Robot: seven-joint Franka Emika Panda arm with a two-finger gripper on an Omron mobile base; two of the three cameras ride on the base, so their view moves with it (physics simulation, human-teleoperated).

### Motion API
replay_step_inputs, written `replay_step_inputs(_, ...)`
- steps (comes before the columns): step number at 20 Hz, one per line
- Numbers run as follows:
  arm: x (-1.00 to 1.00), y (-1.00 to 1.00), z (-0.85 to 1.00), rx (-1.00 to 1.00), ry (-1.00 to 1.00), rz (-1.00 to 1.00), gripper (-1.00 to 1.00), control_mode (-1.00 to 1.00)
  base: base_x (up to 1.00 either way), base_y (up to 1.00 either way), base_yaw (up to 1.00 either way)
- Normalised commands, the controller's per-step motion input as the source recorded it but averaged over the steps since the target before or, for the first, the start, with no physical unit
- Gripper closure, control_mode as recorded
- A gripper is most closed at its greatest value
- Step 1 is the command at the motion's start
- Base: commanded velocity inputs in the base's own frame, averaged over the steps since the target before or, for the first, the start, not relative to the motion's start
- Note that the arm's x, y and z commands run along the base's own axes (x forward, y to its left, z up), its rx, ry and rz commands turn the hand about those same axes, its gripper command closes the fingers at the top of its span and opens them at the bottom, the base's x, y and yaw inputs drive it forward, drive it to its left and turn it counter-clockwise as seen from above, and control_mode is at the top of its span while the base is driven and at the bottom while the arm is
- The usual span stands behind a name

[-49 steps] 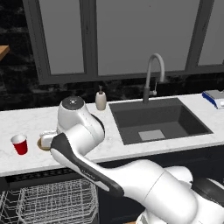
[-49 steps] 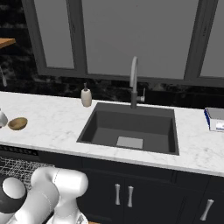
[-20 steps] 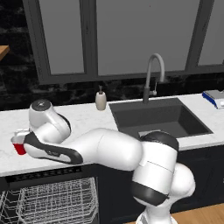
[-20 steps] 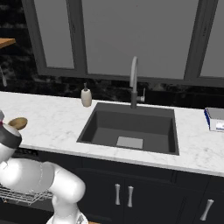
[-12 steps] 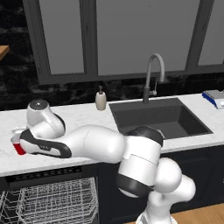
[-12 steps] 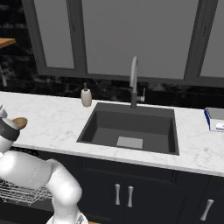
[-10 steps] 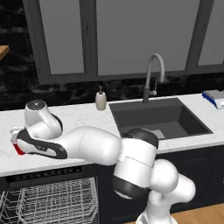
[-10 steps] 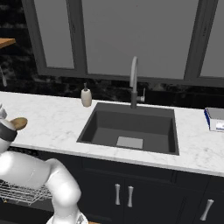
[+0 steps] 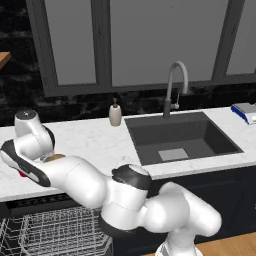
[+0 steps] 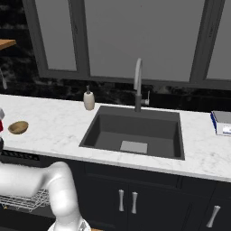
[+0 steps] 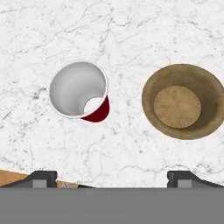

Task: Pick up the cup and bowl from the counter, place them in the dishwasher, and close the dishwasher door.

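While the white arm reaches far over to the left end of the white marble desk, its hand hangs above two things standing side by side on the stone. Seen from the hand, the small red tapered cup with its white rim and white inside stands upright, mouth up, and the shallow round tan wooden-looking bowl sits near it, apart and not touching. The two dark fingers rise at the bottom of that view, spread wide with bare marble between them — open, holding nothing, and clear of both cup and bowl.

From the right base view the bowl lies near the left end of the desk, well apart from the dark inset sink and the beige soap bottle by the back wall. Below the desk edge in the left base view the dishwasher's white wire rack stands pulled out — the machine is open.
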Motion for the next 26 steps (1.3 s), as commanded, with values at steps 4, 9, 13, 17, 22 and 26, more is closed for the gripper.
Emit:
replay_step_inputs(4,0.00,-0.12,-0.20,0.00,0.00,0.00,-1.00,-1.00,0.00,0.00,0.00)
replay_step_inputs(9,0.00,0.11,-0.43,0.00,0.00,0.00,-1.00,-1.00,0.00,0.00,0.00)
replay_step_inputs(13,0.02,0.00,-0.36,0.00,0.00,0.00,-1.00,-1.00,0.00,0.00,0.00)
replay_step_inputs(17,0.28,-0.14,-0.05,0.00,0.00,0.00,-1.00,-1.00,0.00,0.00,0.00)
replay_step_inputs(22,0.25,-0.04,-0.02,0.02,0.00,-0.01,-1.00,-1.00,0.00,0.00,0.00)
replay_step_inputs(26,0.28,0.15,0.00,0.00,0.00,-0.10,-1.00,-1.00,0.00,0.00,0.00)
